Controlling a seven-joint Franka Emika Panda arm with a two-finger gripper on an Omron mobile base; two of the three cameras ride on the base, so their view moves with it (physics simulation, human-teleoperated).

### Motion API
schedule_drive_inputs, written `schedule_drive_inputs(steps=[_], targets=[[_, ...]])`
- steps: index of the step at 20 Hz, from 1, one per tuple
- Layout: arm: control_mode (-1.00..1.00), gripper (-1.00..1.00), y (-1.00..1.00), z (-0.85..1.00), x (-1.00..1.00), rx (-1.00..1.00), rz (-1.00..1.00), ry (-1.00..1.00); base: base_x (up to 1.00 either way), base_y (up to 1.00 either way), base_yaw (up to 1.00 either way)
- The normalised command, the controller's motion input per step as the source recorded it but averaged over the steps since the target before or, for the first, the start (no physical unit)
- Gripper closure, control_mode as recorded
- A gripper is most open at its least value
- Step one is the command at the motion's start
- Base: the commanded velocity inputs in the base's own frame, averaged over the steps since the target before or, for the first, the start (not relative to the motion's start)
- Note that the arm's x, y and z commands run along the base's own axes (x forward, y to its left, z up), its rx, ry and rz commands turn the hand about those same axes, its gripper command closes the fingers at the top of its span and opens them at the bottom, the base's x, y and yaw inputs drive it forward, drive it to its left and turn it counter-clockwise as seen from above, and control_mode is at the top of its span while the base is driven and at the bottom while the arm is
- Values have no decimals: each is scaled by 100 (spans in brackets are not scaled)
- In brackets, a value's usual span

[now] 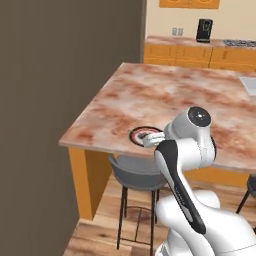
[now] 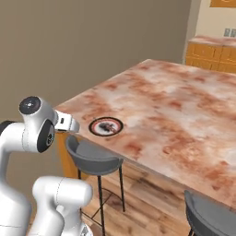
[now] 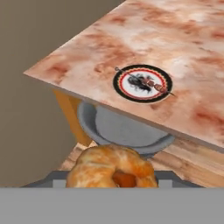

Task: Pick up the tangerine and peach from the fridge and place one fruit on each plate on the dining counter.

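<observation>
My gripper [image 3: 113, 177] is shut on an orange fruit [image 3: 112, 168] with a lumpy skin and a darker dimple, which I take for the tangerine. It hangs short of the dining counter [image 1: 165, 95] [image 2: 175, 106] [image 3: 175, 35], above a grey stool [image 3: 122, 129]. A round plate [image 1: 144, 135] [image 2: 106, 126] [image 3: 142, 83] with a dark and red rim lies near the counter's front edge, close to its left corner, with a skewer of food on it. My hand [image 2: 69, 123] reaches toward that plate; in the left base view the arm covers the fingers. The peach and the fridge are out of view.
A grey stool [image 1: 135, 172] [image 2: 92, 159] stands under the counter edge below the plate, another [image 2: 207, 214] to the right. A plain brown-grey wall [image 1: 60, 100] rises left of the counter. A wall counter with orange drawers and a black appliance [image 1: 204, 30] sits at the back.
</observation>
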Motion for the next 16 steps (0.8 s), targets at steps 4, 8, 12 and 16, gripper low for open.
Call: schedule_drive_inputs(steps=[4,8,12,16], targets=[[100,100,0,0,0,0,0,0,68,45,-38],[100,100,0,0,0,0,0,0,71,41,-38],[100,100,0,0,0,0,0,0,66,41,-35],[100,100,0,0,0,0,0,0,41,27,-24]])
